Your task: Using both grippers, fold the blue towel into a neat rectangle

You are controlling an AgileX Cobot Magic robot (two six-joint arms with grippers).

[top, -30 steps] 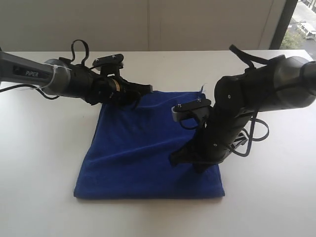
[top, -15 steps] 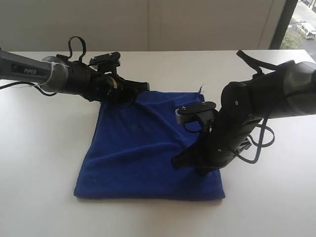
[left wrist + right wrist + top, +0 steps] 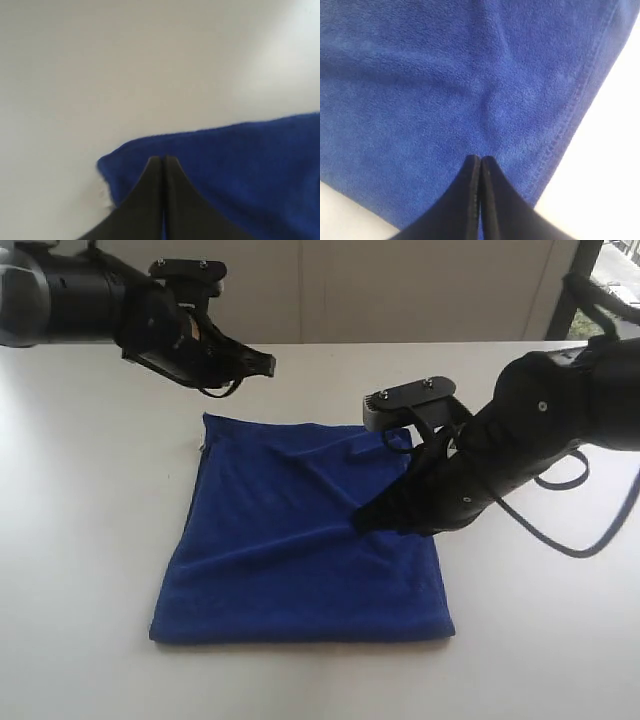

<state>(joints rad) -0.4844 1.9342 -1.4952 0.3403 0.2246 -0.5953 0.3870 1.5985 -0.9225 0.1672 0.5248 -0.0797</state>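
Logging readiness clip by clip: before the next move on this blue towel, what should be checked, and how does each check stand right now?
1. Left gripper free of cloth: ok, shut on nothing, hangs clear of the blue towel.
2. Right gripper free of cloth: ok, shut with nothing pinched, low over the towel.
3. Right tip touching the towel: no.
4. Towel lying smooth: not ok, creases run across it.
5. Towel wholly on the table: ok.
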